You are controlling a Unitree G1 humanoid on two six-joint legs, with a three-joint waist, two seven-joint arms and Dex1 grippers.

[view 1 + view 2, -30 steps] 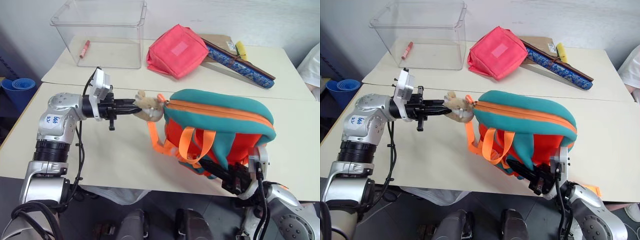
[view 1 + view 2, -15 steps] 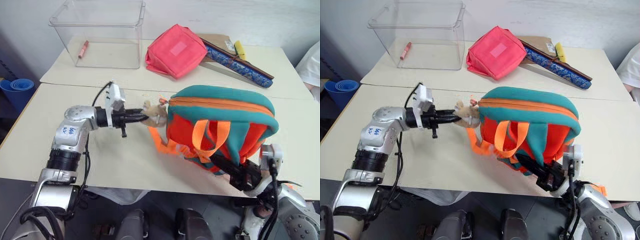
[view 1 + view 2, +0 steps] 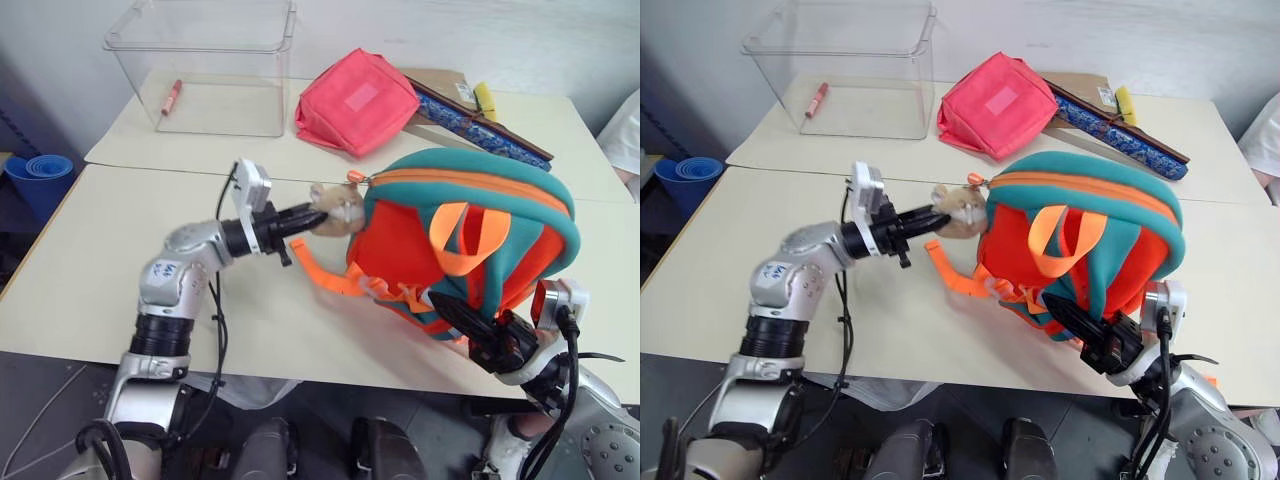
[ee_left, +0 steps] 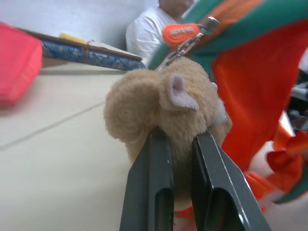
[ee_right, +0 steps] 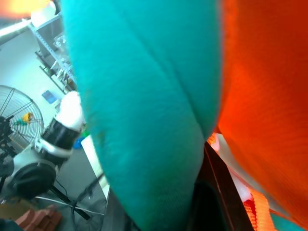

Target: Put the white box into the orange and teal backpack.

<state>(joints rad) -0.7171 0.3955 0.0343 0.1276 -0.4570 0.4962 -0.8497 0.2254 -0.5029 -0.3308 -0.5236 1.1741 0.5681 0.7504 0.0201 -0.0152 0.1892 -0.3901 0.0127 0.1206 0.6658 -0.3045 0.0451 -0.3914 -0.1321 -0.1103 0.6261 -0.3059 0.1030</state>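
Backpack [image 3: 470, 240] stands tilted on the near table, zipper closed; we judge the task nearly done, with no white box on the tables. Left gripper [image 3: 305, 214] pinches the plush bear [image 3: 338, 206]. Left wrist view: fingers [image 4: 154, 183] clamp the bear. Right gripper [image 3: 1065, 315] grips the backpack's near underside.

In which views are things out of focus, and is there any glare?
Left wrist view: the plush bear is sharp, the table and the end effector fingers soft. Right wrist view: the backpack is blurred, with a bright wash at the upper left corner. Eye views: evenly lit, soft reflections on the clear bin.
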